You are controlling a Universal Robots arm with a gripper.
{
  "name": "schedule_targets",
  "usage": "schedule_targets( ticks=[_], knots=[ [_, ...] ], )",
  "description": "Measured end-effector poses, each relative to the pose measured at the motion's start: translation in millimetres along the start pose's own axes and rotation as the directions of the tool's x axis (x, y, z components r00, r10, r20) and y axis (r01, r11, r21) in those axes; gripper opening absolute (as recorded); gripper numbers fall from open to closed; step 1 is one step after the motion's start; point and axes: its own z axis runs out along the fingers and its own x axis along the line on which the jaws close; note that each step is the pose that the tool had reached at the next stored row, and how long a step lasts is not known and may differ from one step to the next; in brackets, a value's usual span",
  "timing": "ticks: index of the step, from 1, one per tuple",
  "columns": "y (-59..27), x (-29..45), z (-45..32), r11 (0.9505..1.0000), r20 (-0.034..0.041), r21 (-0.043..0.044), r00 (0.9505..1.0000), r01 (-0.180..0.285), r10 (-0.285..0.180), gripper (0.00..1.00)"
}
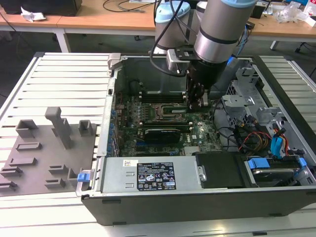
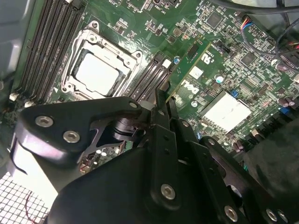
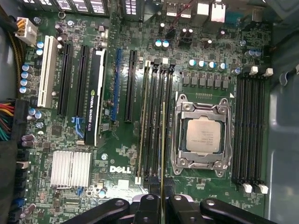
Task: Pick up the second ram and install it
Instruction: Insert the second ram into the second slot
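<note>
The arm reaches down into an open computer case (image 1: 148, 207) lying on its side on a pale slatted worktop (image 1: 64, 84). On the exterior view's left of the case, a grey fixture tray (image 1: 44, 158) with upright holders sits on the slats. Behind, wooden desks (image 1: 98, 19) carry cables and crumpled items; the floor between is dark.

The pincer (image 1: 196, 101) hangs low over the green motherboard (image 3: 117, 154), just beside the processor socket (image 3: 202, 135). In the first wrist view its fingers (image 3: 148, 210) are narrowed onto the second ram (image 3: 163, 154), seen edge-on as a thin yellowish-green line running up from between the fingertips. The stick stands upright over the bank of black memory slots (image 3: 156, 121) between the socket and the expansion slots. Whether it is touching or seated in a slot cannot be told. A second bank of memory slots (image 3: 250, 126) lies on the socket's other side.

A black-finned card (image 1: 158, 134) sits in an expansion slot. Near the case wall are a silver heatsink (image 3: 71, 169), coloured wire bundles (image 1: 256, 138) and blue drive latches (image 1: 258, 163).
</note>
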Motion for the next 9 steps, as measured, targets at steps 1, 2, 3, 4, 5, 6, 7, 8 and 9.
schedule_targets(
  ticks=[1,2,3,4,5,6,7,8,9],
  knots=[
    [0.2,0.0,0.3,1.0,-0.0001,0.0,1.0,0.0,0.0,0.14],
    [0.6,0.0,0.8,1.0,-0.0001,0.0,1.0,0.0,0.0,0.14],
    [1.2,0.0,1.4,1.0,-0.0001,0.0,1.0,0.0,0.0,0.14],
    [1.7,0.0,1.7,1.0,-0.0002,-0.0001,1.0,0.0,0.0,0.14],
    [5.8,-0.3,2.7,1.0,-0.0002,0.0,1.0,0.0,0.0,0.14],
    [10.2,-0.6,3.6,1.0,-0.0008,-0.0001,1.0,0.0,0.0,0.14],
    [13.8,-0.8,4.7,1.0,-0.0018,-0.0002,1.0,0.0,0.0,0.14],
    [15.8,-0.9,5.5,1.0,-0.0026,-0.0002,1.0,0.0,0.0,0.14],
    [17.5,-1.0,6.0,1.0,-0.0027,-0.0002,1.0,0.0,0.0,0.14]
  ],
)
